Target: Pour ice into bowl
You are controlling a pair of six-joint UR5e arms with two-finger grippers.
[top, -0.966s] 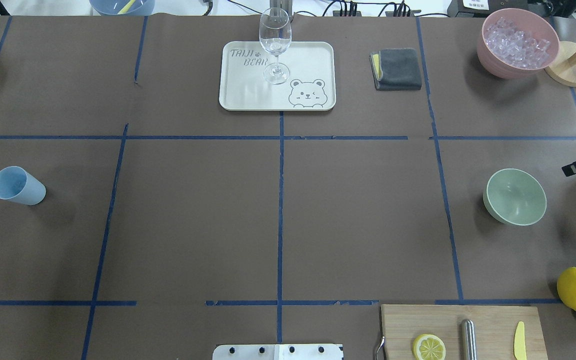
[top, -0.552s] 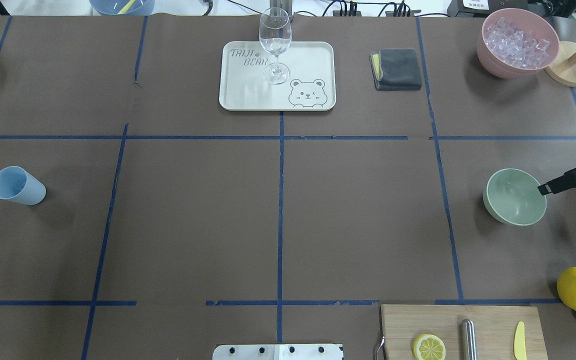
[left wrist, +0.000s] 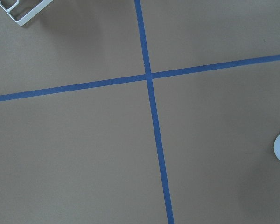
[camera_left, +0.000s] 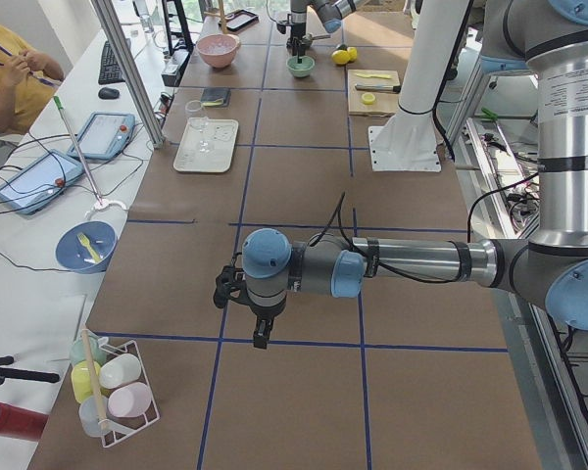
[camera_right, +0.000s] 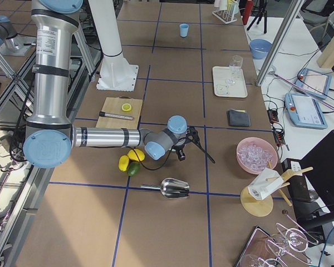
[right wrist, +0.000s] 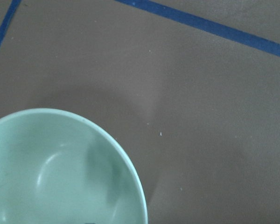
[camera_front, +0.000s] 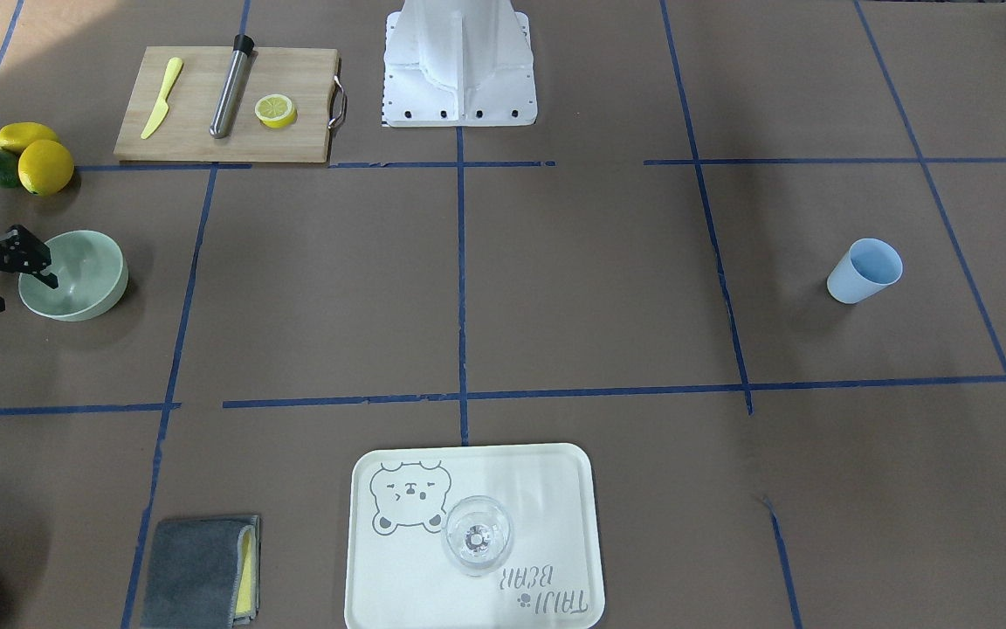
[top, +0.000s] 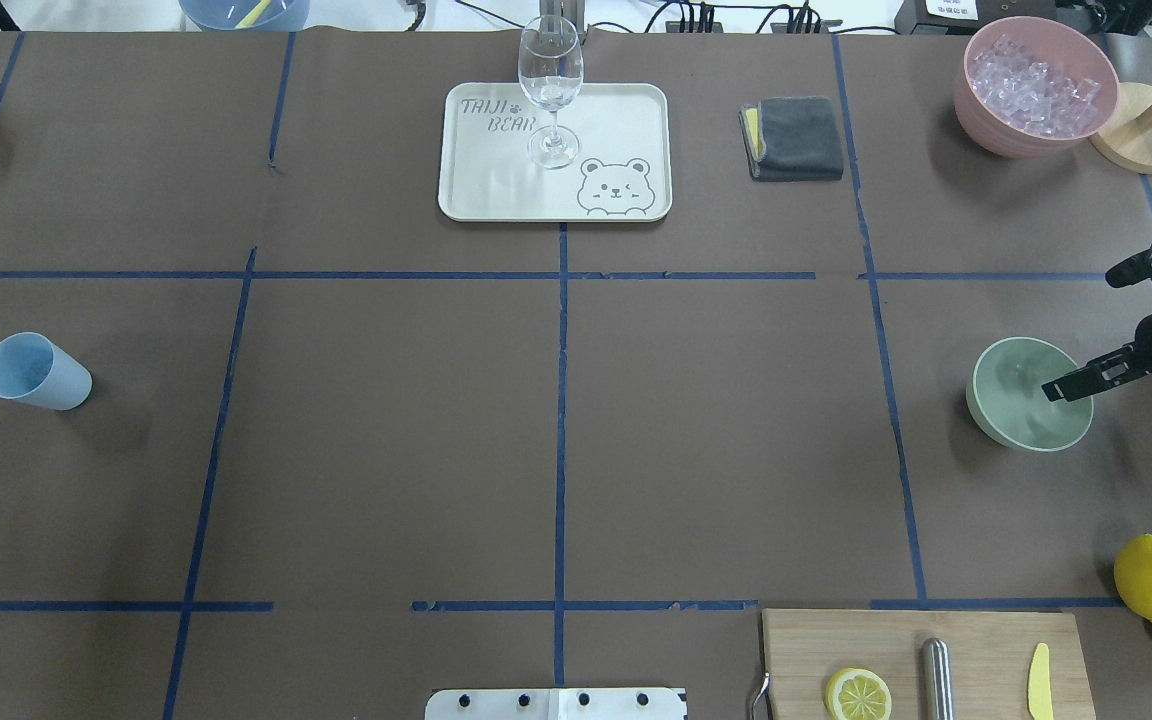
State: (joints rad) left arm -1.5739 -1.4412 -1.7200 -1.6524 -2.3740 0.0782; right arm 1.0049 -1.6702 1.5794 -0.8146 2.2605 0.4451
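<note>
At the left edge of the front-facing view, the right end effector is spread wide and grasps nothing. One finger reaches over the rim of the empty bowl.

Overhead: the ice is heaped in the pink tub at upper right, well apart from the bowl at right. Both probably sit there to suit the right arm's reach.

Exterior left: the left end effector hangs over the bare tabletop at lower centre. Released or clenched, cannot tell; likely parked clear.

Exterior right: a metal scoop lies ungrasped below centre, presumably the pouring tool.

Right wrist: the bowl interior at lower left holds no ice.
</note>
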